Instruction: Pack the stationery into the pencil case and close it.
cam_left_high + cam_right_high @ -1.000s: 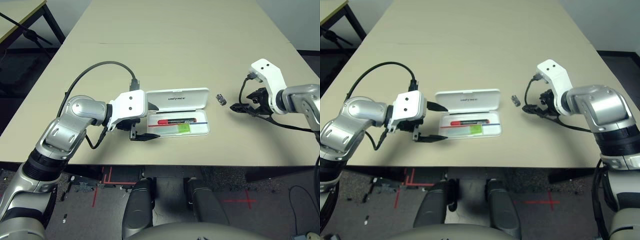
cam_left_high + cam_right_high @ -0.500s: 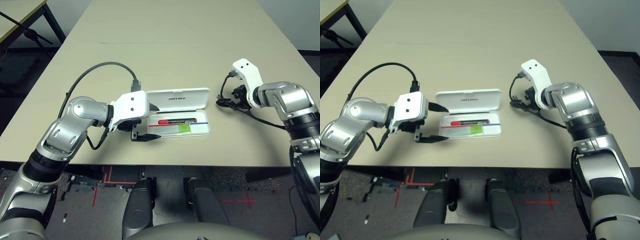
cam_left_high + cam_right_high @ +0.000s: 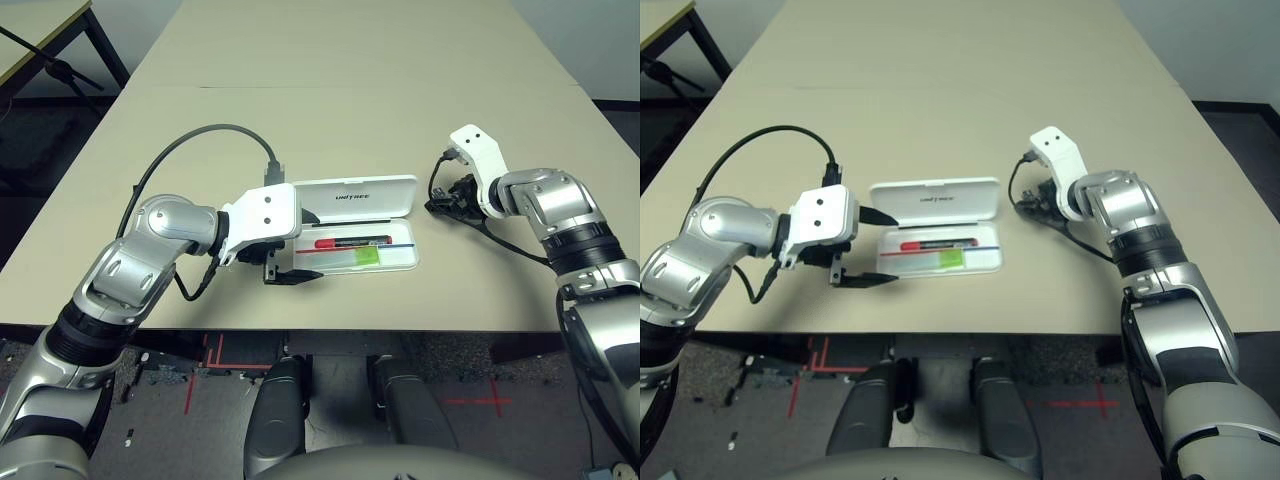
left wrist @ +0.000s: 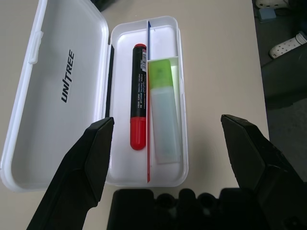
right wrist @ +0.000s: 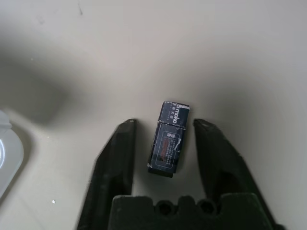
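Note:
The pencil case lies open in front of me, lid flat behind the tray. In the tray lie a red marker with a black end and a flat white stick with a green end. My left gripper is open at the case's left end, its fingers either side of the tray, touching nothing. Right of the case, my right gripper straddles a small dark block lying on the table. The fingers stand close on both sides of it, with a thin gap showing on each side.
The beige table stretches far back behind the case. Its front edge runs just below the case. A black cable loops from my left wrist. Another table's corner stands at the far left.
My right arm has swung left to the small dark block, and its fingers have narrowed around it. The left arm and the case have stayed put.

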